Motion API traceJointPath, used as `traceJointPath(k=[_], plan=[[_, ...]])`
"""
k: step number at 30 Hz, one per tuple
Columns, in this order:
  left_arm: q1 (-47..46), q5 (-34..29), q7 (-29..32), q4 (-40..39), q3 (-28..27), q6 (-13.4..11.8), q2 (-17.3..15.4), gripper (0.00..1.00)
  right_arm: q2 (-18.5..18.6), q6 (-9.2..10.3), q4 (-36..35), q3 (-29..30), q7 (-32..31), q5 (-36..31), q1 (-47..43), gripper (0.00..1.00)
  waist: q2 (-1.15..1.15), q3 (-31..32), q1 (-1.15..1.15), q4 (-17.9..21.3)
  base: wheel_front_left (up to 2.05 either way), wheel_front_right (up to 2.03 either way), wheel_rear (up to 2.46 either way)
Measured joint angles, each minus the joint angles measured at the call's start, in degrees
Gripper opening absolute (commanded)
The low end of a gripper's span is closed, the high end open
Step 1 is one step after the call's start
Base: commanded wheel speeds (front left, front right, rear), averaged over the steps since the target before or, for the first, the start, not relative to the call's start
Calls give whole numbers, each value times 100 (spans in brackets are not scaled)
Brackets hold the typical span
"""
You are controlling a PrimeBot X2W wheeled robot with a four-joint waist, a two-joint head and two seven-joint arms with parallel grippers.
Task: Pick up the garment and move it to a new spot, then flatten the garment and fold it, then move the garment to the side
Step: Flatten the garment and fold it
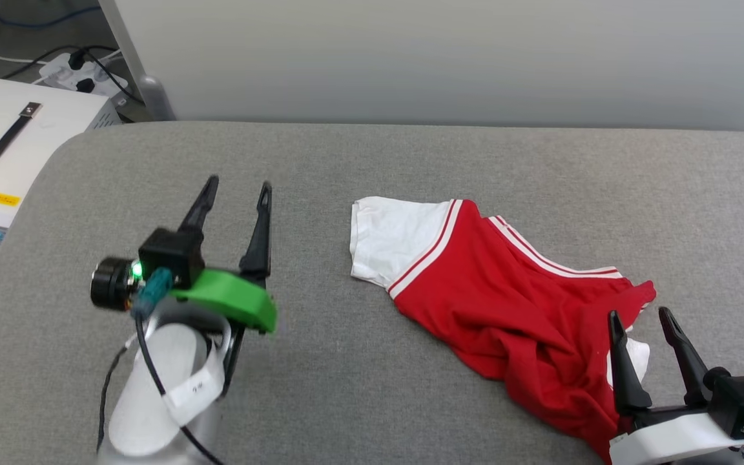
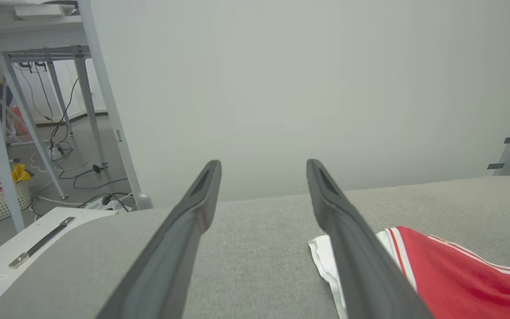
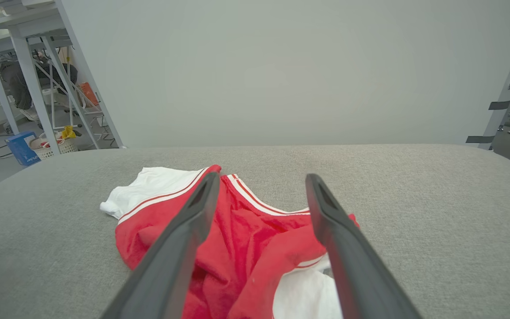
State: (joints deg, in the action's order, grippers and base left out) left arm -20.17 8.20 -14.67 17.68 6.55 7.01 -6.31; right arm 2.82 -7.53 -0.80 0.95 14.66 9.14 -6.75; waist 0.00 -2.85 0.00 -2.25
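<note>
The garment (image 1: pixel 495 290) lies crumpled on the grey surface (image 1: pixel 320 161), right of centre. One white sleeve is spread toward the left and the red body is bunched toward the near right. The right claw (image 1: pixel 639 313) stands open at that near bunch, holding nothing. The left claw (image 1: pixel 239 183) is open too, well to the left. A good pick-up probably means pinching the striped trim or a sleeve rather than the wad, so the cloth hangs free and spreads easily afterwards.
</note>
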Motion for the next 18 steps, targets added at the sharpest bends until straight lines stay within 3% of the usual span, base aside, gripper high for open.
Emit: traceJointPath(k=[5,9,18], plan=[[-1274,382,46,680,881,31,-372,100,-1,0,-27,-43,0,1,173,100,0,-253,0,92,0,0,0],[-2227,989,528,1065,1705,31,-658,100,0,0,-55,-62,0,2,293,100,0,-454,0,181,0,0,0],[-3916,2743,3153,1752,3676,32,-998,100,0,0,-79,-123,0,5,610,100,0,-957,0,374,0,0,0]])
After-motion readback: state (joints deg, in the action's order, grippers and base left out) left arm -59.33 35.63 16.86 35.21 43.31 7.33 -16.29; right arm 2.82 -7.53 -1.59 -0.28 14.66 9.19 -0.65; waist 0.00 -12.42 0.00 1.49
